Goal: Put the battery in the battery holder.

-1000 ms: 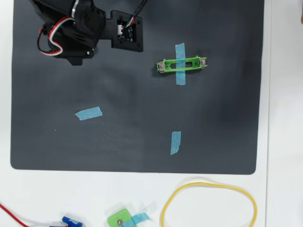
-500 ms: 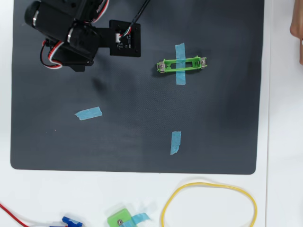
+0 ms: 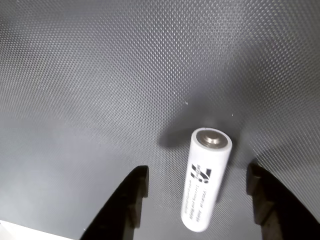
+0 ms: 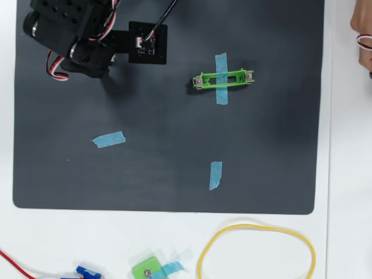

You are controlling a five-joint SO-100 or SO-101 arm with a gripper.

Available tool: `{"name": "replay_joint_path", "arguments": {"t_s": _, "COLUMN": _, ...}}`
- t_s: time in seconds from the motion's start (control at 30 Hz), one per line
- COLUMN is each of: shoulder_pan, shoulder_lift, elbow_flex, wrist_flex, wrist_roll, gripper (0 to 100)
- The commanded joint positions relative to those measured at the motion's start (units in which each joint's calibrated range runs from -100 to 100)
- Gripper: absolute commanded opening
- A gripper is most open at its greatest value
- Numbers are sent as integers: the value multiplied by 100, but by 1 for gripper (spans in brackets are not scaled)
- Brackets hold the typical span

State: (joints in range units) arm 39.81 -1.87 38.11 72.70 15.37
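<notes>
In the wrist view the battery (image 3: 206,182), a white cell with dark printing and a grey metal end facing away, lies on the black mat (image 3: 100,75). My gripper (image 3: 197,172) is open, with one dark finger on each side of the battery and a gap to both. In the overhead view my arm (image 4: 75,35) is at the mat's top left and hides the battery and the fingers. The battery holder (image 4: 206,81), a narrow green frame with silver contacts, lies to the right of the arm, held down by a strip of blue tape.
Two loose blue tape strips (image 4: 108,139) (image 4: 215,175) lie on the mat (image 4: 174,128). Below it are a yellow loop (image 4: 256,250), a small squarish green piece (image 4: 147,269) and a red wire. A person's hand (image 4: 363,29) shows at the right edge.
In the overhead view my arm has shifted up and to the left, towards the mat's top-left corner. The hand at the right edge has come further into view.
</notes>
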Motion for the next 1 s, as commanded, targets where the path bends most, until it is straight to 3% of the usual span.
{"name": "replay_joint_path", "arguments": {"t_s": 0.0, "shoulder_pan": 31, "shoulder_lift": -31, "elbow_flex": 145, "wrist_flex": -6, "wrist_roll": -3, "gripper": 20}}
{"name": "replay_joint_path", "arguments": {"t_s": 0.2, "shoulder_pan": 10, "shoulder_lift": -99, "elbow_flex": 691, "wrist_flex": -93, "wrist_roll": -40, "gripper": 20}}
{"name": "replay_joint_path", "arguments": {"t_s": 0.3, "shoulder_pan": 10, "shoulder_lift": -116, "elbow_flex": 1035, "wrist_flex": -399, "wrist_roll": -76, "gripper": 0}}
{"name": "replay_joint_path", "arguments": {"t_s": 0.5, "shoulder_pan": 20, "shoulder_lift": -227, "elbow_flex": 1043, "wrist_flex": -399, "wrist_roll": -128, "gripper": 0}}
{"name": "replay_joint_path", "arguments": {"t_s": 0.57, "shoulder_pan": -94, "shoulder_lift": -1302, "elbow_flex": 1264, "wrist_flex": -434, "wrist_roll": -128, "gripper": 0}}
{"name": "replay_joint_path", "arguments": {"t_s": 0.73, "shoulder_pan": -437, "shoulder_lift": -2103, "elbow_flex": 1299, "wrist_flex": -609, "wrist_roll": -243, "gripper": 0}}
{"name": "replay_joint_path", "arguments": {"t_s": 0.83, "shoulder_pan": -841, "shoulder_lift": -2666, "elbow_flex": 1343, "wrist_flex": -609, "wrist_roll": -243, "gripper": 0}}
{"name": "replay_joint_path", "arguments": {"t_s": 0.97, "shoulder_pan": -2803, "shoulder_lift": -3655, "elbow_flex": 1475, "wrist_flex": -408, "wrist_roll": -942, "gripper": 0}}
